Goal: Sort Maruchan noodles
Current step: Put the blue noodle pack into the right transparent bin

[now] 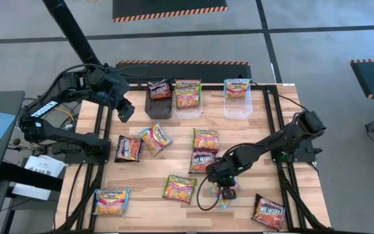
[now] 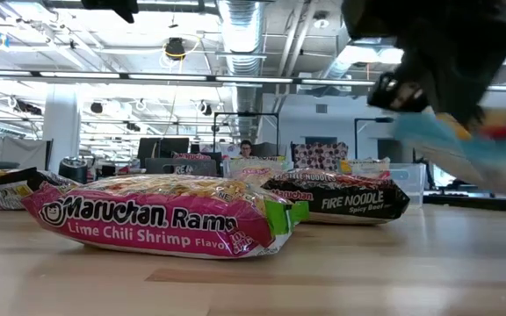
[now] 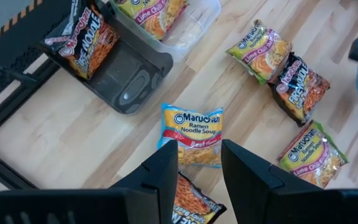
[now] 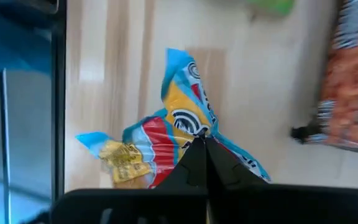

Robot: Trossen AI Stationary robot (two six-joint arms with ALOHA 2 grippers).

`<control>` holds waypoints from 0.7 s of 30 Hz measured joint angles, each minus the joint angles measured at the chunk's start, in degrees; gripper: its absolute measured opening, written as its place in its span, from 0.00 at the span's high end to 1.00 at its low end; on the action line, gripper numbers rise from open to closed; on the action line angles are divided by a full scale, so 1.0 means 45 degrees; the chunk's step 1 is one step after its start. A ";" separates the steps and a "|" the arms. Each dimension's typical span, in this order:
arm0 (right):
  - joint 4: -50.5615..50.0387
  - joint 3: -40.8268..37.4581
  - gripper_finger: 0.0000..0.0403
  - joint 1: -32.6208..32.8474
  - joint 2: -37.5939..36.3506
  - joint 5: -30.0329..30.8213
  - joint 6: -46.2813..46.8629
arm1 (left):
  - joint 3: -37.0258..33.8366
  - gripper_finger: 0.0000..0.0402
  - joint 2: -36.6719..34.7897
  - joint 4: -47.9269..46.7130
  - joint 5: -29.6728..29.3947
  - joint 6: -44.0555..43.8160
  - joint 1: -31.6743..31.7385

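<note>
Maruchan noodles [image 1: 179, 188] — mostly loose on the desk [image 1: 148, 179] | three tubs [image 1: 187, 104] hold roughly a packet each, sorting barely begun | right tool [image 4: 205, 144] pinched on a blue packet [image 4: 166, 134] | left tool [image 3: 197, 163] apart, empty, hovering above the desk.

Right hand [image 4: 205, 149] pinched, left hand [image 3: 199, 165] agape

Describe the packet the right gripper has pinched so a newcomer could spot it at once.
Start at the wooden slatted table and follow the dark right arm to its right gripper near the front edge. Its shut fingers pinch a crumpled light-blue, yellow and red plastic ramen packet. Unlike the flat packets lying around it, this one is bunched up in the grip and edged in light blue.
</note>
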 joint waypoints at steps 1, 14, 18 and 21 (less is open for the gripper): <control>-0.0064 0.0002 0.99 0.0000 -0.0160 0.0278 0.0235 | 0.0000 0.73 0.0005 -0.0005 0.0000 0.0103 0.0000; -0.1590 0.0007 0.99 -0.0944 -0.2255 0.4066 0.2032 | 0.0000 0.73 0.0002 0.0000 0.0000 0.1699 0.0000; -0.2454 0.0017 0.99 -0.1782 -0.2997 0.5360 0.1893 | 0.0000 0.73 0.0000 0.0000 0.0000 0.2340 0.0000; -0.3120 0.0017 0.99 -0.2627 -0.3607 0.6064 0.1450 | 0.0000 0.73 0.0005 0.0000 0.0000 0.2734 0.0000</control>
